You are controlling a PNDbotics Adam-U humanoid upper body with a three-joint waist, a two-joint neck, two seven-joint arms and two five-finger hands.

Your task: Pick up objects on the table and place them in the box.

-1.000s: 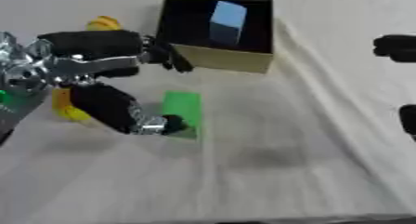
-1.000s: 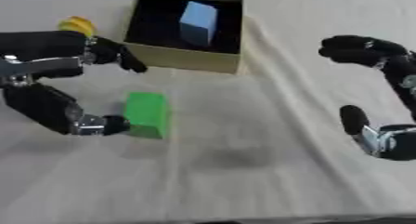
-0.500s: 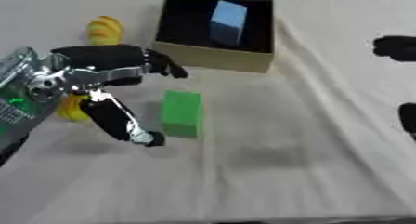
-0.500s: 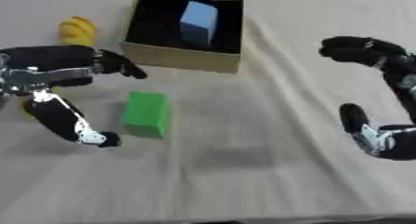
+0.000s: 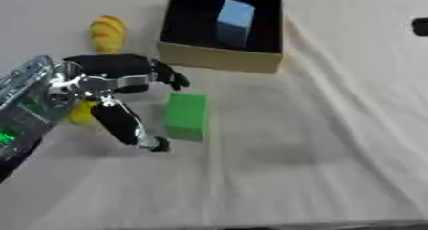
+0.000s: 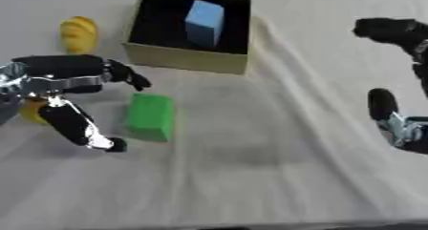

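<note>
Hand, L, fingers spread, just beside green block; R hand open.

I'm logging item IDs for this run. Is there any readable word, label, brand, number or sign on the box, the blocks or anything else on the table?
None: no readable text shows in either eye view.
Cardboard box: plain walls, no print.
Blue block in the box: plain faces.
Green block on the cloth: plain faces.
Yellow object left of the box: no label.
Left hand: a green glow on the forearm at the picture's left edge, no characters legible.
</note>
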